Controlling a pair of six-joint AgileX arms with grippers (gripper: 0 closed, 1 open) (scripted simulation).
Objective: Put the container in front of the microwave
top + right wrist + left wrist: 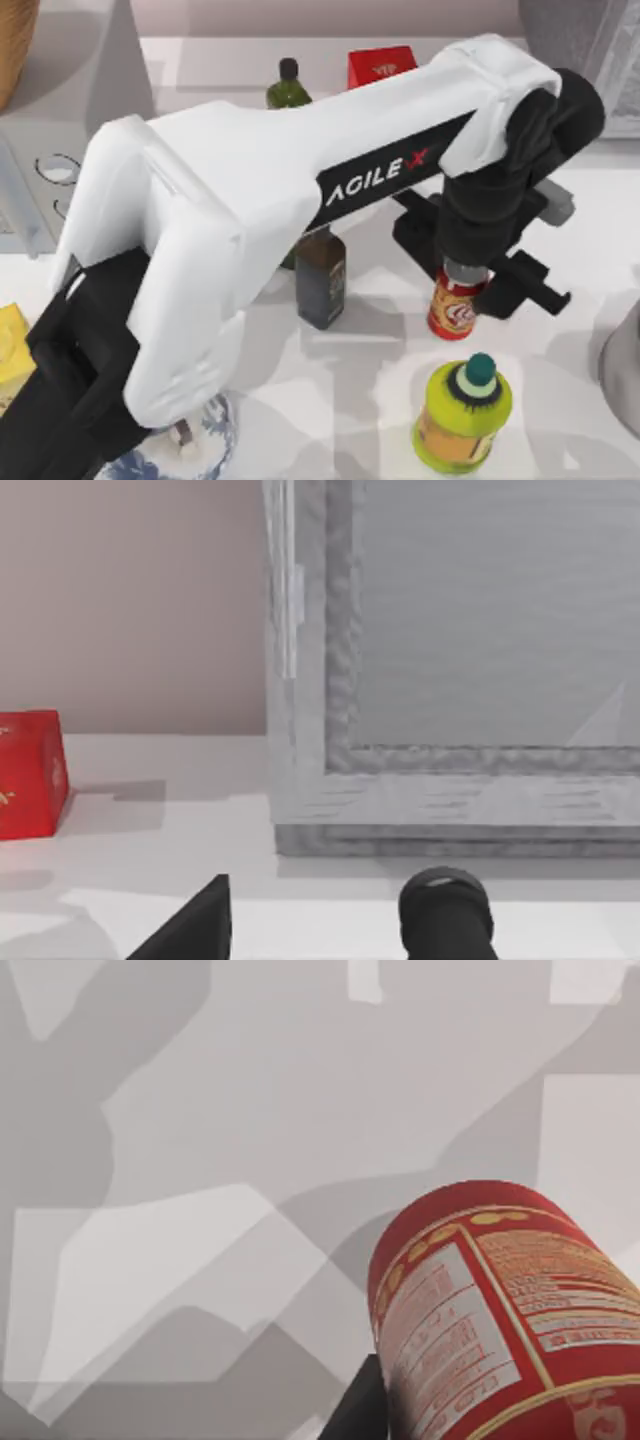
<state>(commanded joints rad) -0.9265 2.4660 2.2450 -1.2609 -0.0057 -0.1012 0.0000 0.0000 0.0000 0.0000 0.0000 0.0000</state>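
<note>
Nearest you in the top view, the yellow-green jar [462,415] with its teal cap stood upright on the worktop [330,400], right of centre. A blue-and-white patterned item [205,440] sat low on the left, partly under your left arm. Just behind the jar stood the container [455,302], a red can with a cream label, upright and right of centre, well apart from the microwave [80,90] at the far left. Your left tool [462,268] hung straight over the can, black body spread to either side of it. In the left wrist view one dark finger [360,1410] lay against the can's [500,1320] side and the tool looked clamped on it; the other finger was hidden behind the can. Couldn't tell if the can's base touched the worktop. A dark square bottle [320,278] stood left of the can, near it, partly under the white arm. A yellow block [12,345] sat at the left edge. Farther back were a green bottle [288,85] and, just right of it, a red box [380,65]. The microwave's two dials faced the worktop's near side. Your right tool [320,930] sat idle with fingers apart, low over the worktop, facing a grey framed panel [450,680], the red box [30,775] off to one side.
</note>
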